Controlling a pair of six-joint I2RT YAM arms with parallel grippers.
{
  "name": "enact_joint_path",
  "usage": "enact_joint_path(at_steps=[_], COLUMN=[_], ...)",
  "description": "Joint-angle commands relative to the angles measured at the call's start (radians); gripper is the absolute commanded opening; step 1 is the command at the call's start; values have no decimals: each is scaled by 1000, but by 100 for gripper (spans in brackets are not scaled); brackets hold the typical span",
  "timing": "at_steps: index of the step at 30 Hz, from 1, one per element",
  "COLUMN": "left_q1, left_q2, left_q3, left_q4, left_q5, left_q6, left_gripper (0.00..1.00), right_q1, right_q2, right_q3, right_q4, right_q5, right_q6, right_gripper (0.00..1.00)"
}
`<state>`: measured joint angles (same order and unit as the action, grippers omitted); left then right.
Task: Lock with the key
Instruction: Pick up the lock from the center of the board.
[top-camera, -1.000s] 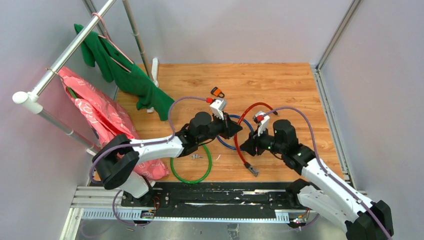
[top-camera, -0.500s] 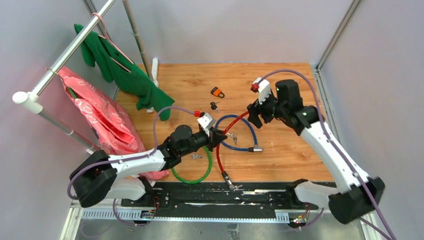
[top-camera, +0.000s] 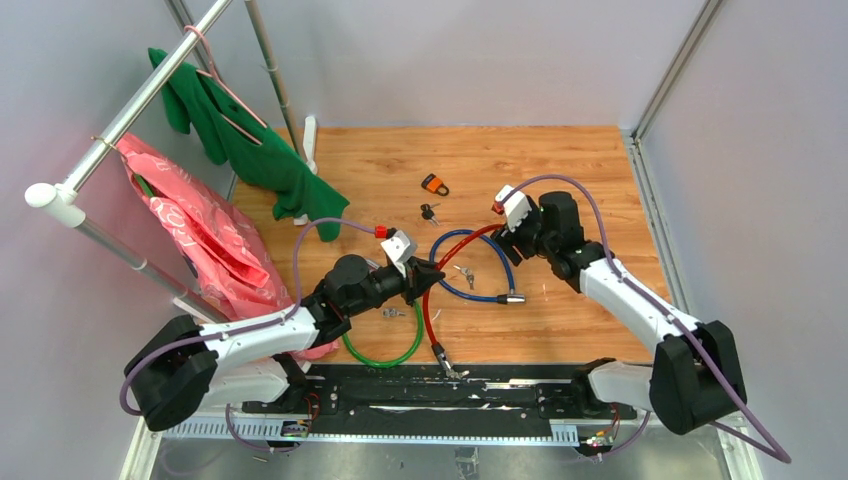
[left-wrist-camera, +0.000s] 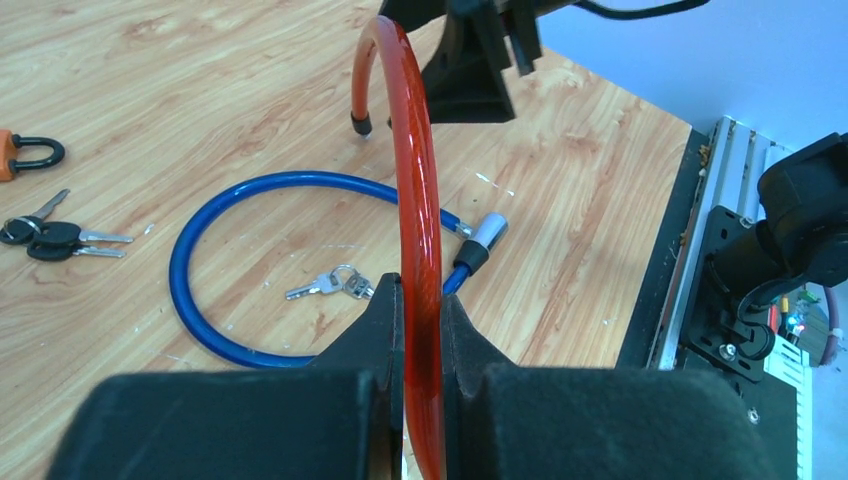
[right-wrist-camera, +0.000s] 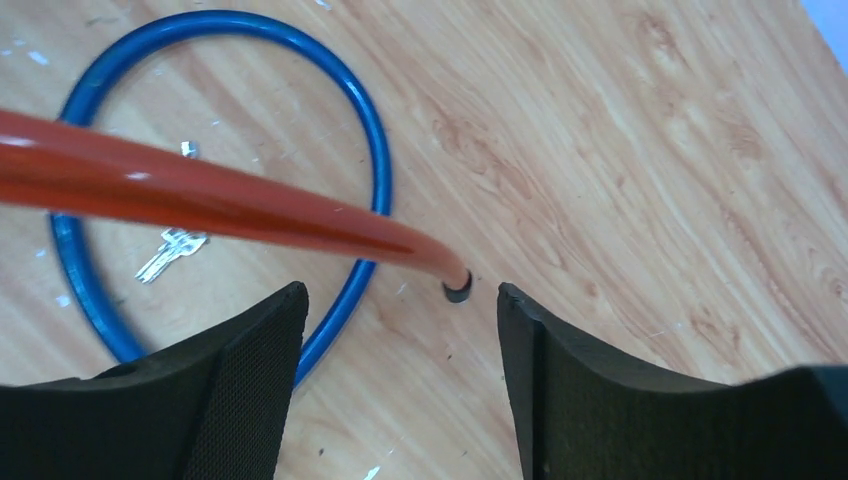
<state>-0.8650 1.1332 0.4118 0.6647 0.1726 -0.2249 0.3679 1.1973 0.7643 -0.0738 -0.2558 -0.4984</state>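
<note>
Left arm has pulled back toward its base over the last second, taking the red cable lock (top-camera: 427, 305) with it. The right arm let go, swung out, and is back at the cable's far end. Left gripper (left-wrist-camera: 420, 300): pressed together on the red cable mid-length, arching it off the table. Right gripper (right-wrist-camera: 400, 300): spread wide, holding nothing, with the capped tip (right-wrist-camera: 457, 290) just ahead between its fingers. Judgement: a regrasp of the free end is pending. Keys (left-wrist-camera: 330, 285) inside the blue cable lock (left-wrist-camera: 180, 270) are untouched.
</note>
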Motion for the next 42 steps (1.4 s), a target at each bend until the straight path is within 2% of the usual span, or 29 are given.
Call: enact_joint_path(at_steps=[1,4,7,8,12,13,16,23,28,30,34,37,38,40,42], left_q1=[11,12,12,12,12,13,15,15,15,15,13,12,12,12,12], left_q2=[-21,-20,-24,-24,-40,-46,-58,-50,-5,21,71,80,78,71,59], left_q3=[-6,-6,-10,-11,-14,-13,-5,81,141,166,201,195,191,179,160], left_q4=[72,74,78,79,74,73,80,125,152,158,160,95,64,15,1], left_q5=[3,8,13,14,14,11,18,106,86,61,62,46,39,64,142], left_q6=[9,7,4,3,1,-1,-7,-40,-38,-30,17,77,91,132,185], left_gripper=[0,0,0,0,0,0,0,0,0,0,0,0,2,15,36], right_q1=[-29,-34,-38,-38,-40,-39,-40,-37,-27,-19,-19,-18,-19,-19,-19], right_q2=[49,80,113,122,143,138,76,-151,-311,-365,-448,-475,-475,-466,-448], right_q3=[-61,-80,-86,-83,-48,-23,26,157,131,123,147,188,202,227,255], right_q4=[205,270,329,339,299,262,151,-101,-118,-116,-131,-136,-138,-139,-138], right_q5=[58,65,49,50,100,101,62,-236,-463,-480,-421,-364,-361,-358,-365], right_q6=[-6,18,39,43,73,78,117,205,267,297,342,356,352,345,339], right_gripper=[70,57,56,51,3,0,0,0,0,0,0,0,0,0,0])
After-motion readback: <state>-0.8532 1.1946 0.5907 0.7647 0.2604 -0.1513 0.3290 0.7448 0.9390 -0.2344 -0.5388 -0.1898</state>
